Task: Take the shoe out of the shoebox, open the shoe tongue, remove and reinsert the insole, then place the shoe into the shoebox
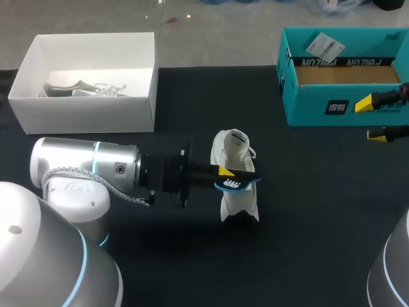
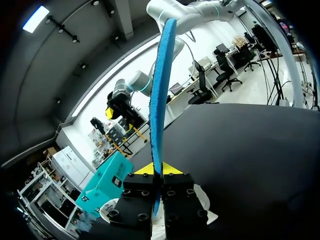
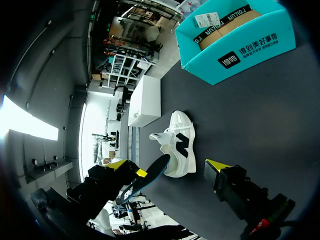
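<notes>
A white shoe (image 1: 233,148) with a black side mark (image 3: 181,142) lies on the black table, outside both boxes. My left gripper (image 1: 223,171) hangs just over its middle, shut on a blue insole (image 1: 238,184). In the left wrist view the insole (image 2: 161,85) stands edge-on, pinched between the yellow tips of my left gripper (image 2: 159,170), with the shoe (image 2: 202,200) below. My right gripper (image 1: 370,119) is open and empty in front of the teal shoebox (image 1: 313,105), well to the right of the shoe. In its own view my right gripper (image 3: 167,166) is spread wide, facing the shoe.
A white box (image 1: 83,115) with another light shoe (image 1: 83,89) inside stands at the back left. The teal shoebox (image 3: 240,45) at the back right holds a brown cardboard liner. Bare black tabletop lies between the shoe and the teal box.
</notes>
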Action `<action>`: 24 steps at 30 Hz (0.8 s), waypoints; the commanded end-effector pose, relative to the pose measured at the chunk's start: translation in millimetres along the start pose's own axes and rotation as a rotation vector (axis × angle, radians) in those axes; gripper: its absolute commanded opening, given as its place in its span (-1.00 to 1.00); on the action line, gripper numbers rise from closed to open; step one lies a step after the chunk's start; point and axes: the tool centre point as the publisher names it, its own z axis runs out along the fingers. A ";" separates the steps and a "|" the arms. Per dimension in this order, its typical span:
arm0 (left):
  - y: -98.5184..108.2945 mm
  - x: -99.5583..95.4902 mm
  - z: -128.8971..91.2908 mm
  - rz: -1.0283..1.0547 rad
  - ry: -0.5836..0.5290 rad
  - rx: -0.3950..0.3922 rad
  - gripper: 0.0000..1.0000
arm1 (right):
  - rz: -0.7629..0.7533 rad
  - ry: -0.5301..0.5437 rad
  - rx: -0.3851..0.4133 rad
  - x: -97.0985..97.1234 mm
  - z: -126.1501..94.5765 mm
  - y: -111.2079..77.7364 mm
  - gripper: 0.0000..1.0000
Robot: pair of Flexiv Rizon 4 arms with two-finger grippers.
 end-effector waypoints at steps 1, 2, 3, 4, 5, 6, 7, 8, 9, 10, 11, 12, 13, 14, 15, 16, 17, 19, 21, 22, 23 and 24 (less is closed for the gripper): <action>2.0 0.4 6.2 -0.008 0.007 -0.001 -1.00 | 0.001 -0.003 -0.001 0.3 0.3 -0.8 1.00; 2.5 1.0 6.8 -0.011 0.007 -0.003 -1.00 | 0.001 -0.003 -0.001 0.3 0.3 -0.8 1.00; 3.9 1.6 6.6 -0.014 0.005 -0.007 -1.00 | 0.001 -0.003 -0.001 0.3 0.3 -0.8 1.00; 6.4 2.5 5.7 -0.022 0.004 -0.012 -1.00 | 0.001 -0.003 -0.001 0.3 0.3 -0.8 1.00; 9.3 3.5 4.8 -0.029 0.002 -0.017 -1.00 | 0.001 -0.003 -0.001 0.3 0.3 -0.8 1.00; 12.6 4.8 4.3 -0.039 0.005 -0.022 -1.00 | 0.001 -0.003 -0.001 0.3 0.3 -0.8 1.00; 16.1 6.4 4.0 -0.047 0.009 -0.027 -1.00 | 0.001 -0.003 -0.001 0.3 0.3 -0.8 1.00; 19.6 8.0 3.5 -0.055 0.017 -0.036 -1.00 | 0.001 -0.003 -0.001 0.3 0.3 -0.8 1.00; 22.5 9.2 2.7 -0.062 0.021 -0.043 -1.00 | 0.001 -0.003 -0.001 0.3 0.3 -0.8 1.00; 24.3 10.0 1.8 -0.064 0.024 -0.044 -1.00 | 0.001 -0.003 -0.001 0.3 0.3 -0.8 1.00; 25.1 10.3 0.7 -0.068 0.027 -0.048 -1.00 | 0.001 -0.003 -0.001 0.3 0.3 -0.8 1.00; 25.7 10.3 -0.9 -0.068 0.029 -0.050 -1.00 | 0.001 -0.003 -0.001 0.3 0.3 -0.8 1.00; 26.4 9.8 -2.9 -0.069 0.030 -0.057 -1.00 | 0.001 -0.003 -0.001 0.3 0.3 -0.8 1.00; 27.2 9.4 -5.0 -0.070 0.029 -0.064 -1.00 | 0.001 -0.003 -0.001 0.3 0.3 -0.8 1.00; 27.3 9.0 -6.9 -0.070 0.028 -0.067 -1.00 | 0.001 -0.003 -0.001 0.3 0.3 -0.8 1.00; 27.3 8.7 -8.5 -0.070 0.028 -0.072 -1.00 | 0.001 -0.003 -0.001 0.3 0.3 -0.8 1.00; 27.2 8.7 -10.1 -0.071 0.035 -0.083 -1.00 | 0.001 -0.003 -0.001 0.3 0.3 -0.8 1.00; 27.0 8.3 -12.9 -0.071 0.039 -0.089 -1.00 | 0.001 -0.003 -0.001 0.3 0.3 -0.8 1.00; 26.6 7.9 -14.7 -0.074 0.049 -0.098 -1.00 | 0.001 -0.003 -0.001 0.3 0.3 -0.8 1.00; 26.4 7.7 -15.7 -0.073 0.053 -0.106 -1.00 | 0.001 -0.003 -0.001 0.3 0.3 -0.8 1.00; 26.3 7.3 -16.7 -0.073 0.051 -0.106 -1.00 | 0.001 -0.003 -0.001 0.3 0.3 -0.8 1.00; 25.9 7.1 -17.6 -0.072 0.050 -0.108 -1.00 | 0.001 -0.003 -0.001 0.3 0.3 -0.8 1.00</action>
